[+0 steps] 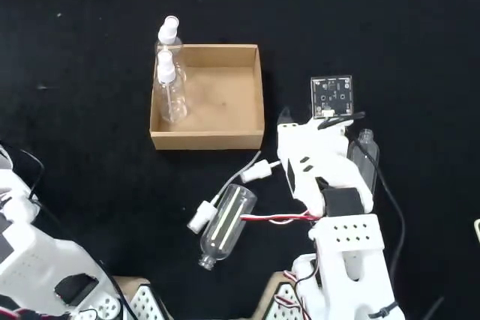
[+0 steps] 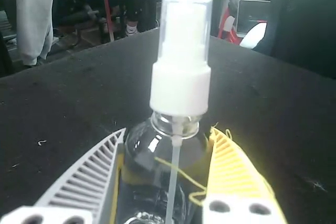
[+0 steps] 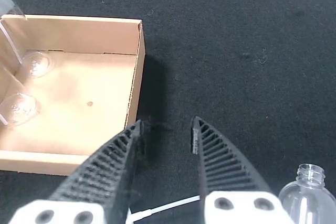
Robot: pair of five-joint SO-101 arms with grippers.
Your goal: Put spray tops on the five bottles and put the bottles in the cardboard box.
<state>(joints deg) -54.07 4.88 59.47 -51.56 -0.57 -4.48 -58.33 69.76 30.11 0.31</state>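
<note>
My left gripper [image 2: 168, 135] is shut on a clear bottle [image 2: 163, 156] with a white spray top [image 2: 181, 56] on it, held above the black table. My right gripper [image 3: 166, 123] stands open and empty just off the near right corner of the cardboard box [image 3: 134, 77], and it appears in the high view too [image 1: 286, 121]. Two capped bottles [image 1: 169, 84] stand inside the box [image 1: 255, 103] along its left wall. An uncapped bottle [image 1: 227, 222] lies on the table, with two loose spray tops [image 1: 259, 170] [image 1: 201, 216] by it. Another uncapped bottle [image 1: 365, 154] [image 3: 310, 195] sits beside the right arm.
The left arm's white base [image 1: 34, 264] sits at the near left corner of the black table [image 1: 90, 110]. Red and white cables [image 1: 281, 219] run from the right arm towards the lying bottle. In the left wrist view, chairs and a room lie beyond the table edge.
</note>
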